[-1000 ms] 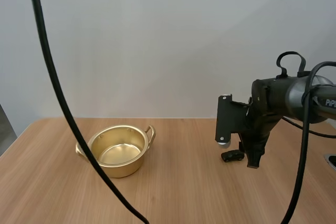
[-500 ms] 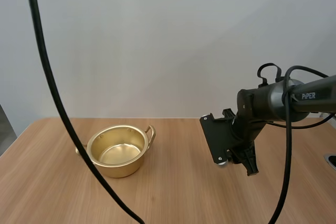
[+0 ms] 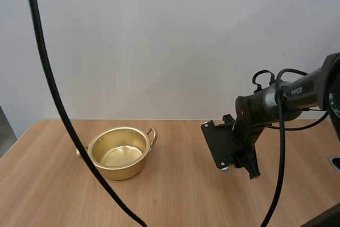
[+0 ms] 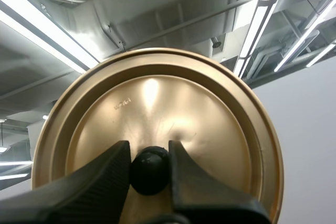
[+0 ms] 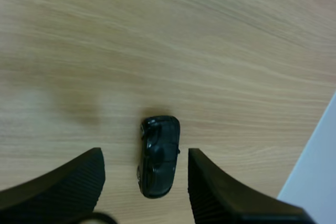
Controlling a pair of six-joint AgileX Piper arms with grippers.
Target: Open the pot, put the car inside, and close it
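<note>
Car (image 5: pixel 158 156) on table (image 5: pixel 157 35) between spread right fingers (image 5: pixel 63 182); left fingers (image 4: pixel 100 182) pinch lid (image 4: pixel 157 103) by knob (image 4: pixel 150 170); pot (image 3: pixel 125 171) open.

Pot (image 3: pixel 125 169): you are looking at gold-coloured metal, polished, with a bright, reflective inner wall and floor. Lid (image 4: pixel 157 103): the same gold-coloured metal, smooth, with a satin sheen and a soft highlight. Its knob (image 4: pixel 150 171) is black, smooth and slightly glossy. Car (image 5: pixel 159 156): black, hard and glossy, plastic by its look. Table (image 5: pixel 157 35): light wood grain, matt. You can read the left gripper (image 4: pixel 149 153) as black with a fine matt texture. The right gripper (image 5: pixel 143 153) has black fingers (image 5: pixel 215 192) with ribbed matt inner faces.
</note>
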